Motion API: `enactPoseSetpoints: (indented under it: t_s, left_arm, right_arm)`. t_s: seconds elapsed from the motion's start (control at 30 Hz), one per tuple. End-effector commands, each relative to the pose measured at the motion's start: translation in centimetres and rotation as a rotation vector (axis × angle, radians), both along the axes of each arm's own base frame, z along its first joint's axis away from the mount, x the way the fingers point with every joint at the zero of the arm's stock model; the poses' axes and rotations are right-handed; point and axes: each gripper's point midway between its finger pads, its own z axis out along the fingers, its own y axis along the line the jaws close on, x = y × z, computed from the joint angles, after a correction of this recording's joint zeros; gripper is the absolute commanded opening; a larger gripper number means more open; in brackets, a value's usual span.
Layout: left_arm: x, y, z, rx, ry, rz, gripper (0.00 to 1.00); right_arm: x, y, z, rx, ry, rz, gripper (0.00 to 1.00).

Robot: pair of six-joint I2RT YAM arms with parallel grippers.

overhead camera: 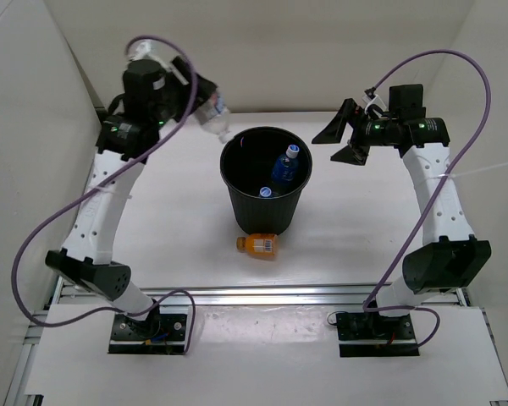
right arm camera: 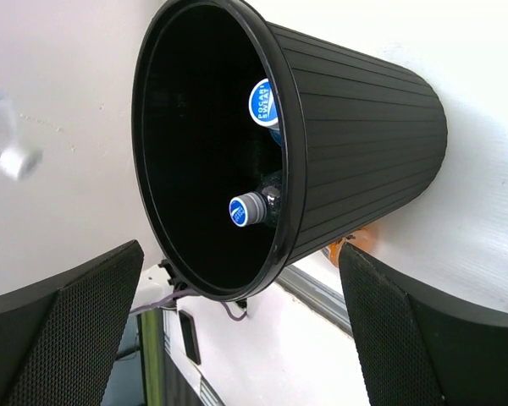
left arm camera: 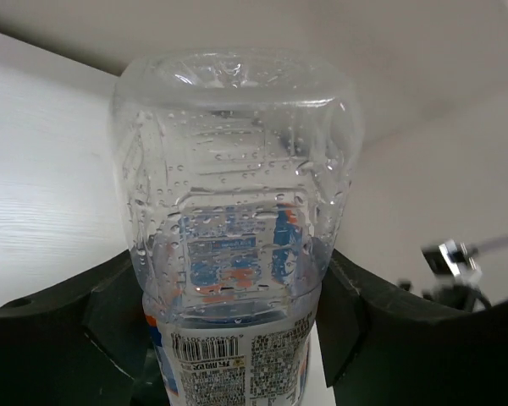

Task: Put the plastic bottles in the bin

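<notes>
Nearest the arm bases, the short orange bottle (overhead camera: 258, 245) lies on its side on the desk (overhead camera: 169, 220). Its long axis runs left to right, and it sits just beside the near foot of the black bin (overhead camera: 267, 216), about midway between the two arms.

Inside the bin are a blue-labelled bottle (overhead camera: 286, 165) and a second blue-capped bottle (overhead camera: 266, 192).

Farther back, the left claw (overhead camera: 189, 95) grips the clear white-labelled bottle (overhead camera: 212, 114) around its labelled middle. The bottle's long axis slants from the claw down towards the bin. Its cap leads and sits at the bin's far-left rim, and I cannot tell whether it is over the mouth or just outside it.

A clean drop probably needs the bottle carried a little right and nearer first.

The right claw (overhead camera: 340, 144) hangs spread wide and empty, right of the bin.
</notes>
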Motion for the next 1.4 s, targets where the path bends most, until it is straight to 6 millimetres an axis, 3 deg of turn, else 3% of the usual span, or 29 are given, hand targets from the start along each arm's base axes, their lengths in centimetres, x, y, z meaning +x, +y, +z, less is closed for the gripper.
enactPoseSetpoints:
  t_s: [0.0, 0.07, 0.13, 0.17, 0.2, 0.23, 0.3, 0.33, 0.37, 0.4, 0.43, 0.5, 0.53, 0.57, 0.6, 0.63, 0.67, 0.7, 0.73, 0.77, 0.87, 0.93, 0.97, 1.0, 1.03, 1.07, 1.1, 1.2, 1.37]
  left_arm:
    - [-0.1, -7.6, -4.7, 0.11, 0.094, -0.211, 0.42]
    - [-1.1, -10.6, -5.6, 0.133, 0.102, -0.282, 0.44]
    - [-1.2, -12.4, -7.3, 0.178, 0.118, -0.33, 0.49]
    - [-1.9, -13.3, -7.8, 0.195, 0.122, -0.358, 0.57]
    - [-2.0, -13.6, -8.7, 0.22, 0.141, -0.361, 0.89]
    - [-1.9, -13.2, -9.1, 0.244, 0.147, -0.35, 1.0]
    - [-2.0, -11.8, -9.2, 0.277, 0.166, -0.296, 1.0]
    - [-2.3, -11.2, -8.2, 0.283, 0.14, -0.282, 1.0]
    - [-1.9, -9.5, -7.5, 0.304, 0.127, -0.238, 1.0]
    - [-1.9, -8.4, -8.1, 0.326, 0.137, -0.209, 1.0]
    - [-2.4, -6.6, -6.7, 0.323, 0.112, -0.162, 1.0]
    - [-2.3, -1.7, -6.8, 0.362, 0.125, -0.006, 1.0]
    - [-3.5, 0.7, -7.5, 0.363, 0.146, 0.058, 1.0]
    - [-3.9, 2.7, -8.1, 0.364, 0.163, 0.121, 1.0]
    - [-4.0, 6.0, -8.9, 0.372, 0.189, 0.231, 1.0]
    - [-5.5, 8.1, -11.0, 0.374, 0.235, 0.285, 1.0]
    - [-6.0, 9.7, -12.2, 0.386, 0.257, 0.324, 1.0]
    - [-6.4, 12.1, -13.3, 0.399, 0.287, 0.391, 1.0]
    - [-7.6, 13.5, -15.2, 0.419, 0.33, 0.417, 1.0]
    - [-8.1, 14.2, -16.2, 0.425, 0.352, 0.432, 1.0]
    - [-10.4, 17.0, -18.7, 0.461, 0.404, 0.525, 1.0]
    - [-11.3, 17.8, -19.7, 0.446, 0.428, 0.562, 1.0]
    - [-12.2, 18.3, -20.8, 0.45, 0.473, 0.575, 1.0]
    - [-12.6, 18.5, -21.4, 0.439, 0.491, 0.598, 1.0]
    - [-13.4, 18.8, -22.3, 0.443, 0.531, 0.609, 1.0]
    - [-13.6, 19.0, -22.1, 0.439, 0.528, 0.622, 1.0]
    - [-14.1, 19.0, -22.8, 0.451, 0.551, 0.618, 1.0]
    - [-15.0, 19.1, -23.3, 0.435, 0.558, 0.63, 1.0]
    - [-16.8, 18.8, -24.7, 0.412, 0.591, 0.613, 1.0]
  right_arm:
    - [0.7, -0.2, 1.2, 0.008, -0.045, -0.018, 1.0]
    - [0.7, -0.3, 2.3, 0.002, -0.081, -0.028, 1.0]
    - [0.9, -0.6, 2.7, 0.003, -0.093, -0.037, 1.0]
    - [1.0, -0.7, 2.7, -0.003, -0.094, -0.044, 1.0]
    - [1.0, -0.7, 2.7, -0.003, -0.094, -0.044, 1.0]
    - [0.6, -0.8, 2.9, -0.003, -0.094, -0.044, 1.0]
    - [0.5, -0.9, 3.2, -0.009, -0.106, -0.052, 1.0]
    - [0.2, -0.9, 3.2, -0.009, -0.108, -0.052, 1.0]
    - [0.2, -0.9, 3.2, -0.009, -0.108, -0.052, 1.0]
    - [-0.2, -1.0, 4.5, -0.012, -0.156, -0.046, 1.0]
    - [-1.0, -0.6, 5.8, -0.011, -0.202, -0.027, 1.0]
    - [-2.4, 1.7, 8.1, -0.026, -0.315, 0.056, 1.0]
    - [-2.9, 2.0, 10.5, -0.075, -0.45, 0.069, 1.0]
    - [-3.5, 2.8, 11.5, -0.093, -0.507, 0.095, 1.0]
    - [-5.3, 4.8, 12.6, -0.097, -0.571, 0.161, 1.0]
    - [-7.1, 6.9, 13.5, -0.114, -0.641, 0.232, 1.0]
    - [-6.8, 6.2, 14.2, -0.149, -0.687, 0.197, 1.0]
    - [-8.7, 8.5, 14.1, -0.151, -0.72, 0.277, 1.0]
    - [-9.4, 9.4, 13.9, -0.171, -0.748, 0.304, 1.0]
    - [-11.6, 11.6, 14.0, -0.168, -0.813, 0.404, 1.0]
    - [-14.2, 14.7, 11.1, -0.239, -0.867, 0.552, 1.0]
    - [-16.4, 17.1, 5.9, -0.382, -0.876, 0.718, 1.0]
    - [-18.7, 18.4, 3.5, -0.427, -0.871, 0.826, 1.0]
    - [-19.4, 18.7, 0.9, -0.496, -0.856, 0.88, 1.0]
    - [-20.0, 18.7, -3.1, -0.585, -0.832, 0.948, 1.0]
    - [-22.1, 19.3, -5.1, -0.61, -0.829, 1.028, 1.0]
    - [-22.8, 19.8, -7.3, -0.655, -0.808, 1.068, 1.0]
    - [-23.4, 20.3, -12.6, -0.805, -0.772, 1.111, 1.0]
    - [-21.7, 19.6, -16.3, -0.969, -0.749, 1.072, 1.0]
